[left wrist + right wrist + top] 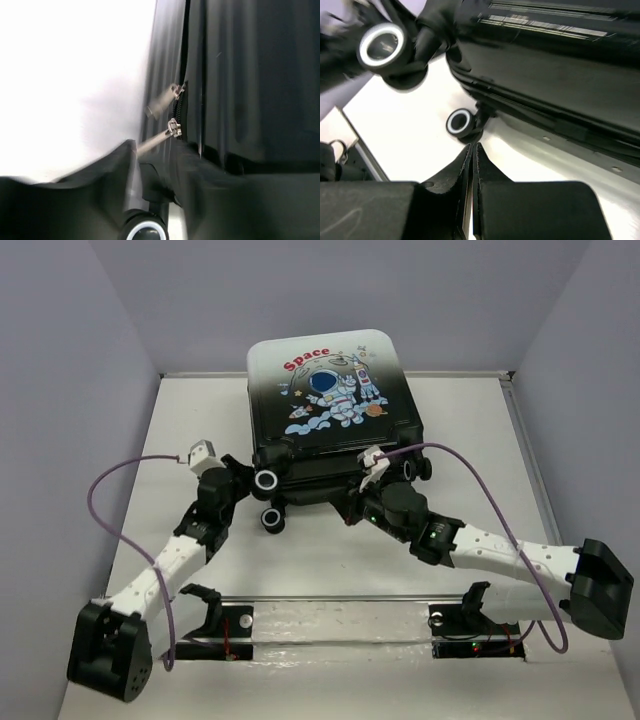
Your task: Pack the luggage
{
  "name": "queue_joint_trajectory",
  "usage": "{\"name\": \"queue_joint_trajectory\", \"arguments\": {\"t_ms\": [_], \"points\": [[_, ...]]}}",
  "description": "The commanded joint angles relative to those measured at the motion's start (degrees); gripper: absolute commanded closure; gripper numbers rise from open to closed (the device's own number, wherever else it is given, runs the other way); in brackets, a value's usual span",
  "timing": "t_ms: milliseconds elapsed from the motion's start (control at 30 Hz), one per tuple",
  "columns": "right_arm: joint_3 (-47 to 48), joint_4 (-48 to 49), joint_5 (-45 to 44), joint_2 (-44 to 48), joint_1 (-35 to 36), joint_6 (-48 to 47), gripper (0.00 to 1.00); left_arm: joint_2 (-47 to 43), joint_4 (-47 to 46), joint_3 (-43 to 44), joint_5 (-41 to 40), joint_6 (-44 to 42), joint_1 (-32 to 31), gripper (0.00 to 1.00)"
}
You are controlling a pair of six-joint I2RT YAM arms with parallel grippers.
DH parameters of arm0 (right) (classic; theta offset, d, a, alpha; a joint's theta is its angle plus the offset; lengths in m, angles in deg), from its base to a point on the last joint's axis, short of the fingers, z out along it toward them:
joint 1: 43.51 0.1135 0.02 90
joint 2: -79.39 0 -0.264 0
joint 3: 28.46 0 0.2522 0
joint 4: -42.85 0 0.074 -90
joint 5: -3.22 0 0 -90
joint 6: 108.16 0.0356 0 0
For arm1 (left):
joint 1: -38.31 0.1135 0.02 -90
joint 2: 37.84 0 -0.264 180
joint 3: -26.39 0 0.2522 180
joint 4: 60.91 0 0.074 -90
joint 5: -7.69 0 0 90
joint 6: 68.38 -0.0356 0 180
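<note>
A white, matte worktop (190,430) formed the base of a three-sided booth. A plain back wall (330,290) in pale lavender-grey stood at 12 o'clock. It met a left wall (60,390) at 9 o'clock and a right wall (590,370) at 3 o'clock, both the same colour and bare. A thin raised lip (200,374) ran along the worktop's far edge and down its 3 o'clock side. The light was soft and even, casting only faint shadows. In the left wrist view the worktop glared almost pure white.
</note>
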Motion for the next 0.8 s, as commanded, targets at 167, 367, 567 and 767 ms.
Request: {"name": "queue_joint_trajectory", "arguments": {"t_ms": [167,367,567,767], "points": [[3.12,2.96,-1.68,-1.39,3.9,-0.16,0.93,-37.24,5.67,-0.77,-1.75,-1.06,0.52,0.01],[2.07,0.5,-3.79,4.31,5.75,-0.95,0.72,-46.14,17.69,9.68,5.12,-5.63,0.52,0.01],[2.68,-3.97,-3.35,11.08,6.27,-3.33,0.0,-45.7,21.94,15.84,5.91,-8.97,0.52,0.01],[6.37,-11.18,-6.42,15.91,6.27,-6.75,0.0,-42.72,20.1,17.77,11.88,-9.06,0.52,0.01]]}}
